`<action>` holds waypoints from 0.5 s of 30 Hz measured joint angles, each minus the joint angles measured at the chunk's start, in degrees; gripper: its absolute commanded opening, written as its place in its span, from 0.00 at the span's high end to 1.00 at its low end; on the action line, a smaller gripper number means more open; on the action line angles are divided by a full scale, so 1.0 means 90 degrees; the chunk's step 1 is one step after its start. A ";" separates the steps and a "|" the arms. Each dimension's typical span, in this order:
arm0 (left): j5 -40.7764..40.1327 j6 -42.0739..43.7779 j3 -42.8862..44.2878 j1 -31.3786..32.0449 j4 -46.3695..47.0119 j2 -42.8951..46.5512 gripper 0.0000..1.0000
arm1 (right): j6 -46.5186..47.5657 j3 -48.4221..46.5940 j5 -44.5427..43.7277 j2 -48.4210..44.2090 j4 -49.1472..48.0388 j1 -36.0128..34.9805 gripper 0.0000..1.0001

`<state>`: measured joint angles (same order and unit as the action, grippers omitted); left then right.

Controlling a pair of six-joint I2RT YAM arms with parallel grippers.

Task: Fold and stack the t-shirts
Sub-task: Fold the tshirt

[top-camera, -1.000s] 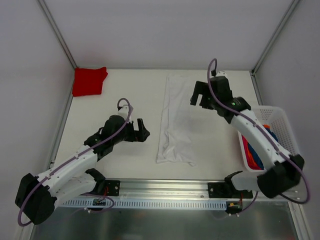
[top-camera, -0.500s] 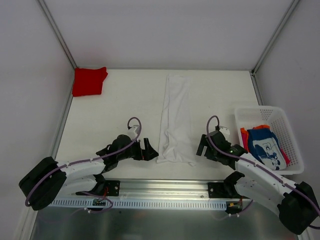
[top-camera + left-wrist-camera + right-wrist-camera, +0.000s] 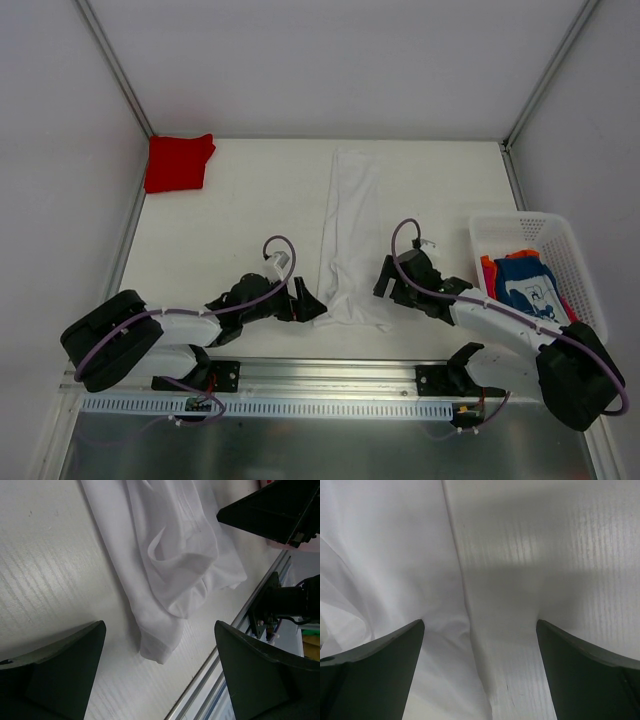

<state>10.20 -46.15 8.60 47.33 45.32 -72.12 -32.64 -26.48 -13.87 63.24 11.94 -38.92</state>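
Left hand [image 3: 306,303] is seen low over the bench [image 3: 230,220], jaws spread wide, nothing gripped. In the left wrist view a near corner of the white t-shirt [image 3: 350,230] is found between its fingers [image 3: 65,665], the rumpled hem lying on the bench just ahead of the fingertips. Contact with the cloth cannot be told.

Right hand [image 3: 386,284] is set low at the other side of the same hem, jaws likewise wide, nothing held. In its wrist view the shirt's long edge is seen running between the fingers [image 3: 375,665]: cloth toward one finger, bare bench toward the other.

The white t-shirt is laid as a long narrow strip, lightly creased, stretching away from both hands toward the far end of the bench.

The red t-shirt [image 3: 178,162] is noted folded at the far corner, well away to the left of the left hand.

The basket [image 3: 520,218] is placed near the right hand, on its right. The blue t-shirt [image 3: 527,287] with white print and an orange-red t-shirt [image 3: 487,268] are contained in it.
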 measured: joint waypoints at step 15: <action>-0.0889 -0.0656 0.0046 0.0920 -0.0010 -0.0131 0.17 | -0.1146 0.0340 -0.0435 -0.0862 0.0755 -0.1508 0.32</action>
<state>2.20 -52.05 9.02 55.61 45.23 -73.30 -42.96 -23.42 -17.78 55.48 18.74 -52.49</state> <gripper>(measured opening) 0.830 0.798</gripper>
